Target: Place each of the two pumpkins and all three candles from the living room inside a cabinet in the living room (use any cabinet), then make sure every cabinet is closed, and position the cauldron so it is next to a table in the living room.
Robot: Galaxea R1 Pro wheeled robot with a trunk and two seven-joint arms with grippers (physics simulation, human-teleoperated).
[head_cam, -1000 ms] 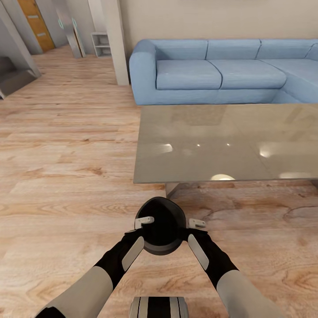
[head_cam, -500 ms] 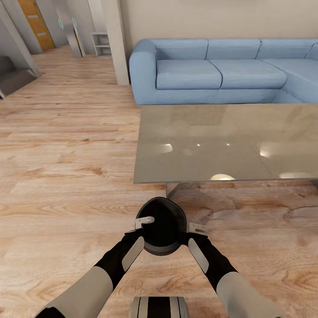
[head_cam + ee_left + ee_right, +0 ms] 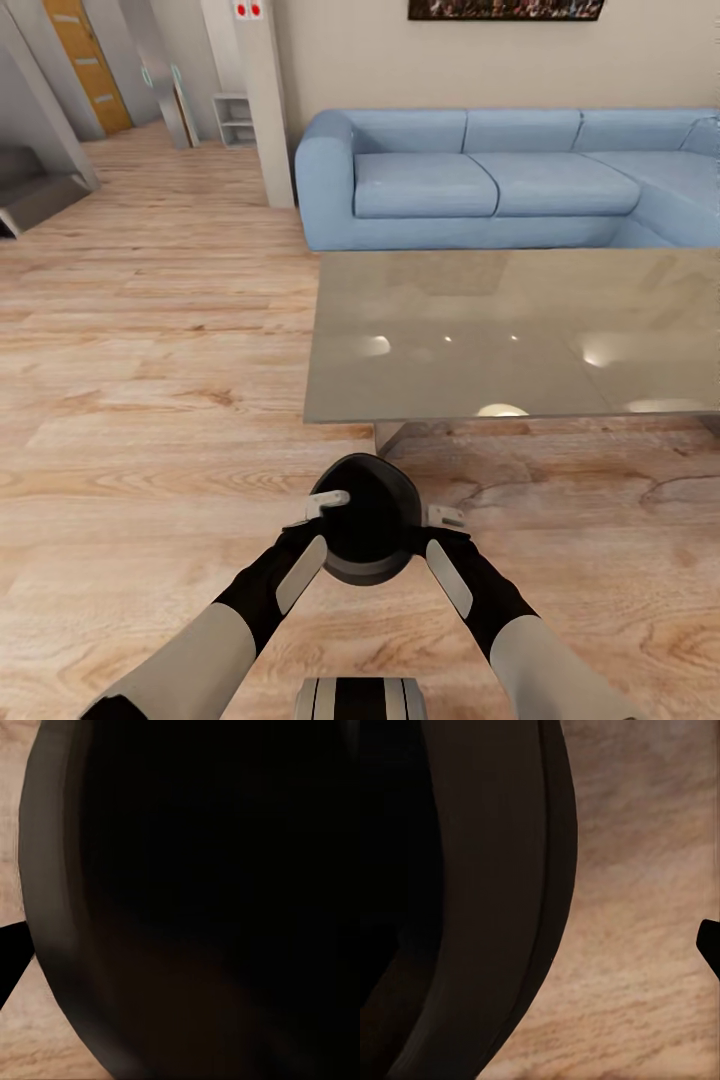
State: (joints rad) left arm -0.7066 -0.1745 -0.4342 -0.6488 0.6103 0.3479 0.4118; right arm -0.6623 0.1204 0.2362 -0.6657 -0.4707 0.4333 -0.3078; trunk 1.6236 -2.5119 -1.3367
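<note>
The black round cauldron [image 3: 365, 515] is between my two arms over the wood floor, just in front of the near left corner of the grey glossy table [image 3: 480, 340]. My left gripper [image 3: 318, 508] stands open across its left rim, with one pale fingertip inside the mouth. My right gripper [image 3: 432, 520] stands open at the right rim. The right wrist view shows floor between the cauldron wall [image 3: 472, 907] and one dark finger [image 3: 709, 945]. The cauldron's dark inside [image 3: 210, 900] looms large in the left wrist view. I cannot tell whether the pot rests on the floor.
A blue corner sofa [image 3: 480, 180] runs behind the table. A white pillar [image 3: 262, 100] stands left of the sofa, with a hallway and an orange door [image 3: 88, 60] beyond. Open wood floor lies to the left. My base [image 3: 360, 698] shows at the bottom edge.
The head camera has tilted up a little, so the whole scene sits lower. The right fingertip slipped slightly down along the cauldron's rim. The cauldron and left gripper have kept their places.
</note>
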